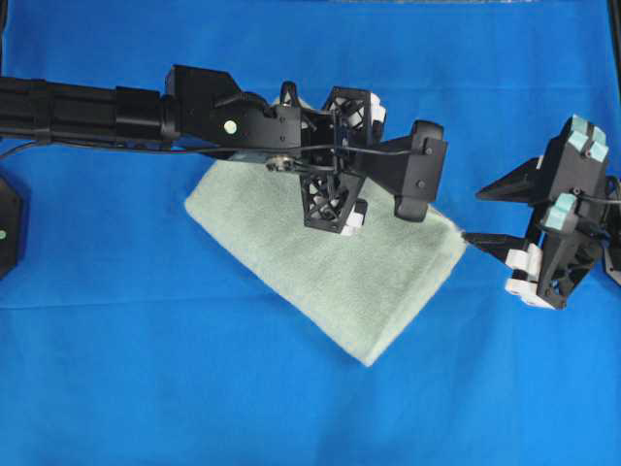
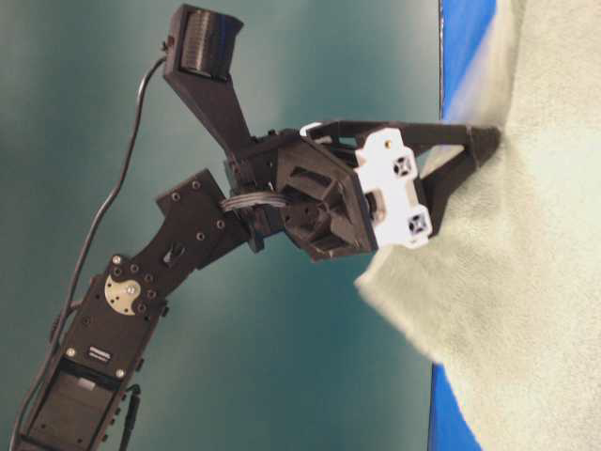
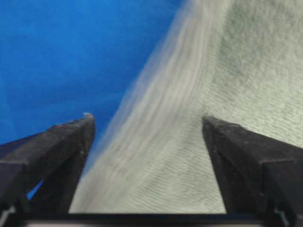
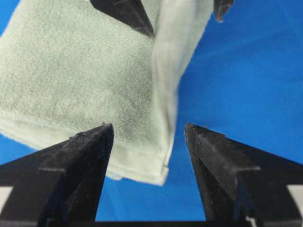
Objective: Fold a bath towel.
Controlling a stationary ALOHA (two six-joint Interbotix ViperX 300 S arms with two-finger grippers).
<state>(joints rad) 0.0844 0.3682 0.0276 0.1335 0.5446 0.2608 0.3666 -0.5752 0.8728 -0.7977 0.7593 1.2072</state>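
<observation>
The bath towel is a pale sage-green terry cloth, folded into a slanted oblong on the blue cloth. My left gripper reaches across from the left and hovers over the towel's upper right edge. In the left wrist view it is open, with the towel's edge between the jaws. My right gripper is open at the towel's right corner. In the right wrist view it frames that hemmed corner without gripping it. The towel also shows in the table-level view.
The blue cloth covers the whole table around the towel. The left arm stretches across the upper left. A black base sits at the left edge.
</observation>
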